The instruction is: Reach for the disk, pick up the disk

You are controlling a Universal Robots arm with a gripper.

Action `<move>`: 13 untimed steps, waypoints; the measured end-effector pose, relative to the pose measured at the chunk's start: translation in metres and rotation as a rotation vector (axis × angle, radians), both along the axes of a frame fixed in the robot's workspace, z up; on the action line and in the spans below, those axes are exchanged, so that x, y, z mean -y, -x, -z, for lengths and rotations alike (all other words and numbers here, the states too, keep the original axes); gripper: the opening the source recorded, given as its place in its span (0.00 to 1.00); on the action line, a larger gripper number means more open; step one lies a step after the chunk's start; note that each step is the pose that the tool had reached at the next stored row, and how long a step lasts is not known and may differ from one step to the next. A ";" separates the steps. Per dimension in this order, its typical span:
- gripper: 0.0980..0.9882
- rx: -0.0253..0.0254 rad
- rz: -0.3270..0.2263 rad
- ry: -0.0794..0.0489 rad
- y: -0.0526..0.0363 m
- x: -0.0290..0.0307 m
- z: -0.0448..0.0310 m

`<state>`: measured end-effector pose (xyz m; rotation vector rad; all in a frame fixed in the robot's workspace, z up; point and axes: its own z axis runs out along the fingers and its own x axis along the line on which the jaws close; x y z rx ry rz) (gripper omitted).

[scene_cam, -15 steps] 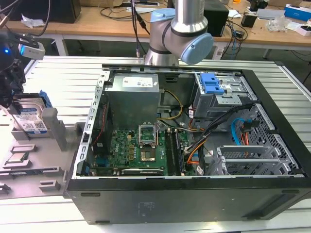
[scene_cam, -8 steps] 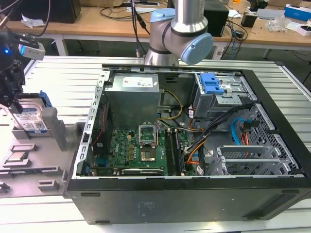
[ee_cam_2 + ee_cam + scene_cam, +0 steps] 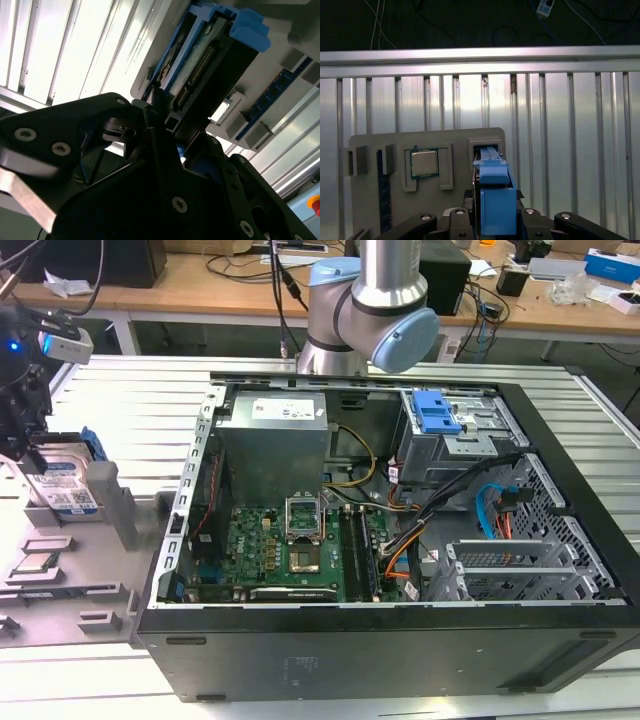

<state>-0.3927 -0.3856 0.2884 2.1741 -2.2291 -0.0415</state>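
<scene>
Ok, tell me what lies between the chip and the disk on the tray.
In the first wrist view, just a raised rib of the grey tray separates the chip from the disk; nothing loose.

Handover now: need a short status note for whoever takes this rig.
Tool: down at the top end of the disk; grip cannot be judged.
Disk: standing on edge in a slot of the grey fixture, at the exterior view's left of the open PC case.
CPU chip: flat in its own pocket of the fixture.
Done: reach.
Left: the disk is not lifted clear of the slot.
</scene>
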 end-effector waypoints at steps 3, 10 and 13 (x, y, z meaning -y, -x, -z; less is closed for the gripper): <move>0.30 -0.0001 0.000 0.000 0.0000 0.0000 0.0001; 0.30 0.0000 0.000 0.000 0.0000 0.0000 -0.0085; 0.30 0.0000 0.000 0.000 0.0000 -0.0001 -0.0158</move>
